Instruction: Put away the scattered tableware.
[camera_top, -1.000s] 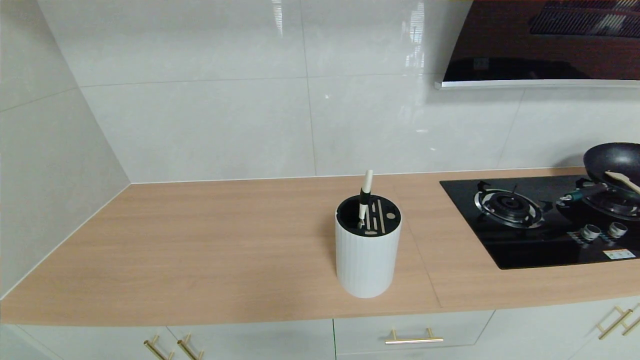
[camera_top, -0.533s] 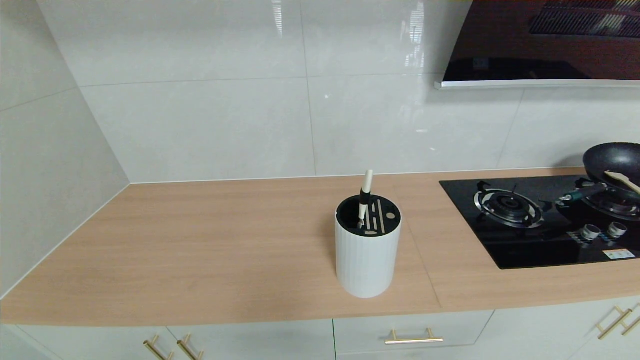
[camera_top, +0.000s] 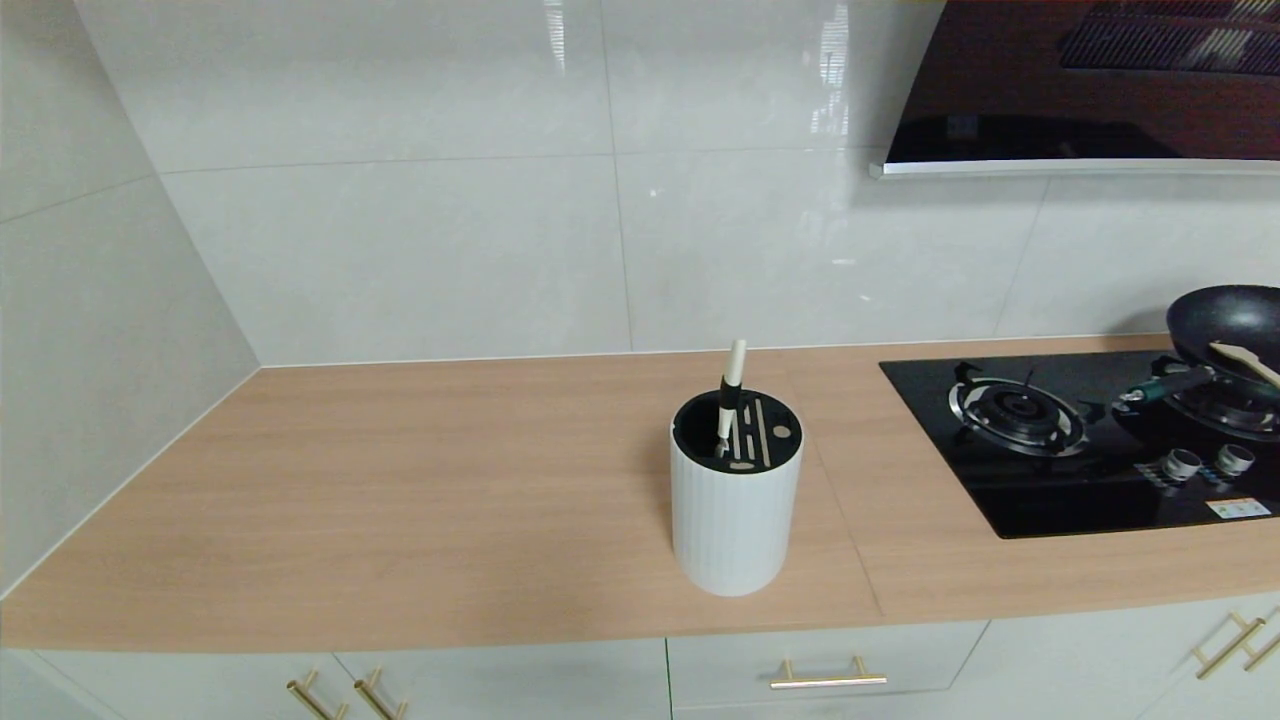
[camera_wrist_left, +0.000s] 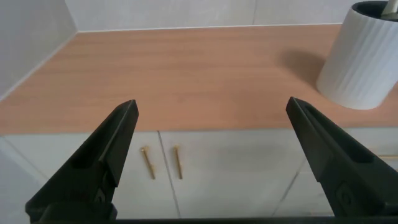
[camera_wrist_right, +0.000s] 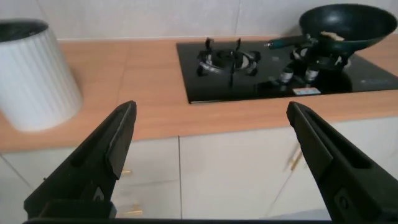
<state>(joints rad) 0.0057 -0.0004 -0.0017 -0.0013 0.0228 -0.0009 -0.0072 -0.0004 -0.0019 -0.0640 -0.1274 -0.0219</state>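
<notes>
Handling of the utensil (camera_top: 730, 392) is judged easy: it is taken to be light and stiff, with a smooth, possibly slippery handle in cream and black. It is best pinched across the upper handle, where it stands proud of the holder (camera_top: 735, 510). The utensil is seen nearly upright, slightly tilted, lodged in a slot of the holder's black top. The holder is a white, vertically ribbed cylinder, perhaps plastic or ceramic, and is set near the front edge of the worktop (camera_top: 400, 500), toward the hob (camera_top: 1060, 480). The worktop is finished in matt, pale wood grain; the hob is of glossy black glass with metal burner rings. On the burner nearer the worktop's right end a dark, rounded wok (camera_top: 1225, 320) is placed, with a wooden spatula (camera_top: 1245, 362) lying in it. The left gripper (camera_wrist_left: 211, 104) and the right gripper (camera_wrist_right: 211, 107) are both held with jaws spread wide and nothing between them, off the front edge, before the white cabinet fronts (camera_top: 500, 680).
</notes>
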